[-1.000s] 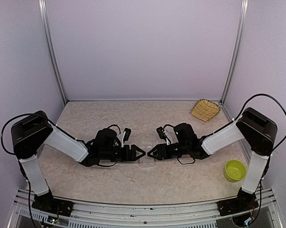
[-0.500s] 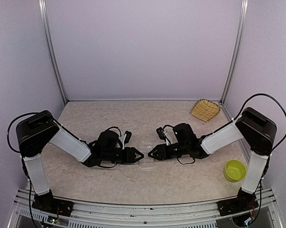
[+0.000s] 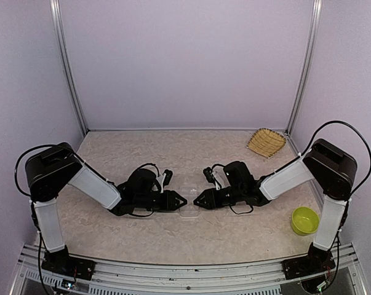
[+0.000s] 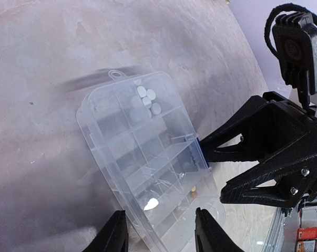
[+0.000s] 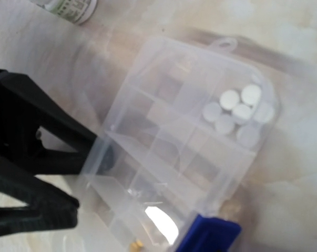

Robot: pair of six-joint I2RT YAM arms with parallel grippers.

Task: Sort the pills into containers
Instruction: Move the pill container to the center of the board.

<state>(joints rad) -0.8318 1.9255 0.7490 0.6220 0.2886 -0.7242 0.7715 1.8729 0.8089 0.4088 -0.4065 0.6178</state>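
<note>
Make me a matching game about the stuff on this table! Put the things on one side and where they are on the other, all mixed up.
1 basket
2 bowl
3 clear box
4 round white pills

A in one compartment of the box
B far right corner
C middle of the table
D near right side

Pairs: 1-B, 2-D, 3-C, 4-A

Enclosed by pale lilac walls [image 3: 185,61], braced with aluminium corner posts [image 3: 68,67]; floored with a mottled beige worktop [image 3: 173,147], lit softly and evenly.
</note>
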